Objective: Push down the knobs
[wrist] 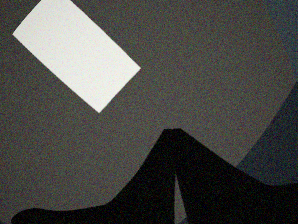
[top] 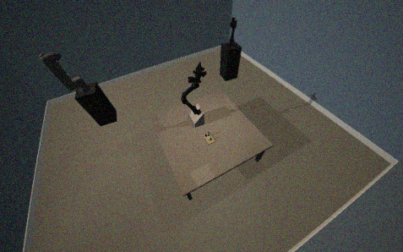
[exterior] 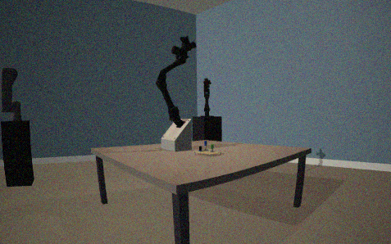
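The small tan circuit board [top: 208, 139] [exterior: 208, 153] stands on the table [top: 231, 127] [exterior: 233, 160] a little in front of the arm's white base [top: 197, 118] [exterior: 177, 139]. On it I see small dark, blue and green knobs [exterior: 206, 146]; how far down they sit is too small to tell. My gripper [top: 198, 72] [exterior: 184, 44] [wrist: 172, 136] is raised high above the base, far from the board, pointing upward. In the wrist view its two dark fingers meet with nothing between them, against the ceiling and a bright rectangular light panel [wrist: 75, 48].
Two dark pedestals with other arms stand on the floor, one to the left [top: 95, 103] [exterior: 16, 151] and one at the back corner [top: 230, 60] [exterior: 206, 128]. Blue walls enclose the room. My gripper's shadow falls by the right wall.
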